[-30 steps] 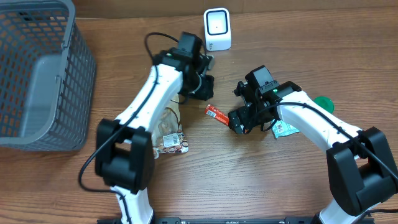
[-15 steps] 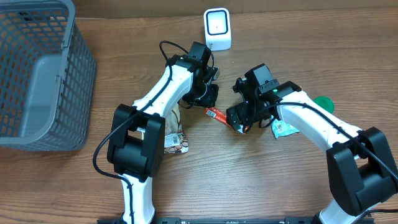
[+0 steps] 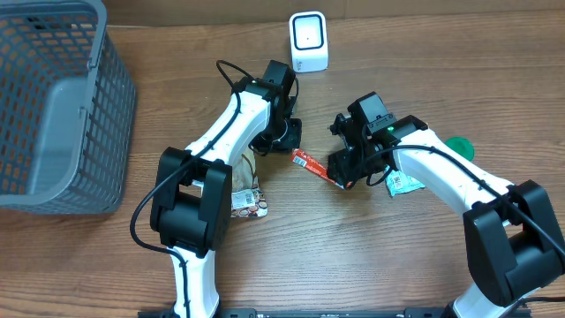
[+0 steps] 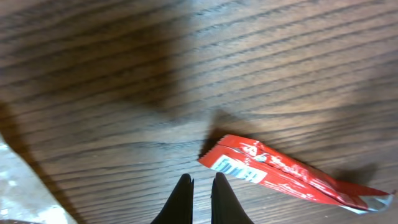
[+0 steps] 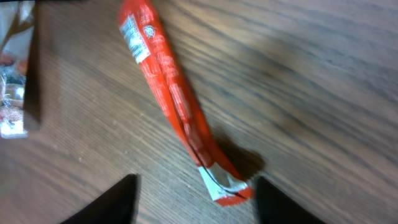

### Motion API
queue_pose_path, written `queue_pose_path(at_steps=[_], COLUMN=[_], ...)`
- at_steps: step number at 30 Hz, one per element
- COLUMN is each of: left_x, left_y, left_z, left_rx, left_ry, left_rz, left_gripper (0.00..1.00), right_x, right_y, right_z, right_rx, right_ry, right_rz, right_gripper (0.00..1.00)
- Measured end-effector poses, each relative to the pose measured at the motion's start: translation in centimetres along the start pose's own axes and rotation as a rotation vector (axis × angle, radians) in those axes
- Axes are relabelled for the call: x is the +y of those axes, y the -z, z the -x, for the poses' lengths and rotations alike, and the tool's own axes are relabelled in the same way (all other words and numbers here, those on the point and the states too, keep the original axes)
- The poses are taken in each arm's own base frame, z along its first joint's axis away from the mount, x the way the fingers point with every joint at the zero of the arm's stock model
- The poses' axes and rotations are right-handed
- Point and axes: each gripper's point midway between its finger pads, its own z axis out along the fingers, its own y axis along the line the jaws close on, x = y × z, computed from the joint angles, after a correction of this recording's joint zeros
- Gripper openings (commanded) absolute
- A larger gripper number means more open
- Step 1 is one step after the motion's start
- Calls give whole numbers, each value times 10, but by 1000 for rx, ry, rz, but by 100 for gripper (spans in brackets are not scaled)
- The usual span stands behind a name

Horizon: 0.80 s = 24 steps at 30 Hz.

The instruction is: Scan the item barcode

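Black fingertips of your right gripper (image 5: 205,198) stand apart at the bottom of the right wrist view. The crimped tail of the red packet (image 5: 171,93) lies on the wood between them, and neither fingertip visibly touches it. From there the packet's long axis runs straight away from the fingers, leaning a little left, so it lies roughly across the line along which the jaws close. That should suit a pinch across the narrow width at this near end. The barcode (image 5: 129,30) sits at the far end, facing up, and a grip at the tail would leave it uncovered.

Your left gripper (image 4: 202,200) has its fingers pressed almost together and holds nothing. Its tips are just short of the packet's barcode end, which lies ahead of them and to the right. It is near, but it would have to spread its fingers and shift sideways first, so the right arm looks better placed.

Seen from overhead, the packet lies flat on the table (image 3: 397,265) between the two grippers. The white scanner (image 3: 308,41) stands well apart at the far edge, beyond the left arm. You will probably need to lift and turn the packet to show it the barcode.
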Motion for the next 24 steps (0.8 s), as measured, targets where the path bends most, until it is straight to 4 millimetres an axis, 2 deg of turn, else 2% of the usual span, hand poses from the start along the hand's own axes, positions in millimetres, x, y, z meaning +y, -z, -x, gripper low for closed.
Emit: queue_pose_path(at_steps=[11,20,24], left_x=[-6,-12,-13], left_y=[-2,-24,-27], left_z=[-3,-15,-16], left_rx=[13,17,16], left_ry=[-3,-7,4], left_rz=[-31,-36,-36], left_gripper=[4,4,5], right_x=[-12,-13,-13], right_y=[0,0,0], right_z=[1,1,1], right_rx=[-6,-6,-6], right_ry=[-1,-2,-1], right_rz=[-67,-76,-76], right_gripper=[52,52,52])
